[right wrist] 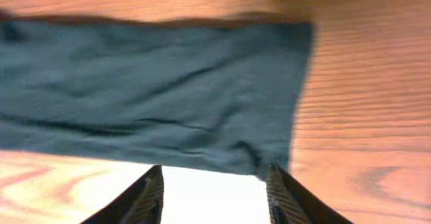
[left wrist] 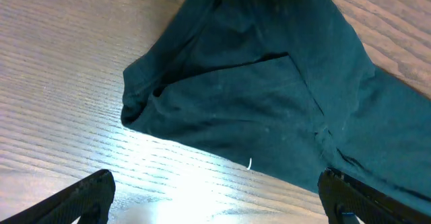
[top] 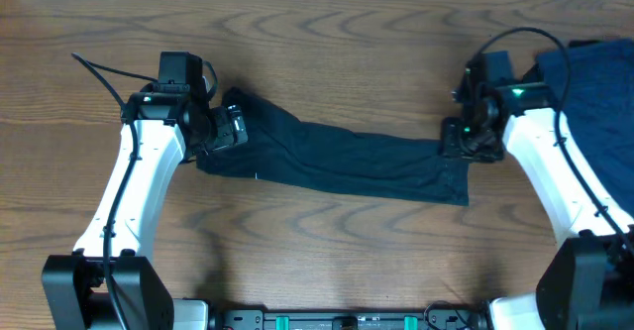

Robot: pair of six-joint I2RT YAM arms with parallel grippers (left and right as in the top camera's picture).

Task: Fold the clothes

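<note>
**Open at both ends of a banded T-shirt**

Stretched across the middle of the wooden table [top: 327, 261] as a long, narrow, rumpled band: the dark T-shirt [top: 347, 162], slanting slightly from upper left to lower right. Bunched into folds and a hem corner at the left end, beneath the left gripper [top: 230, 130]. Cut off square at the right end, beside the right gripper [top: 458, 144].

From the left wrist: fingers [left wrist: 81, 197] set far apart, with only wood grain and the near edge of the cloth in the gap. From the right wrist: fingers [right wrist: 149, 194] likewise parted, with the lower edge of the band just reaching the gap and nothing pinched.

Heaped at the far right edge of the table, well apart from the band and partly behind the right arm [top: 555, 171]: more navy clothes [top: 599, 72].
</note>
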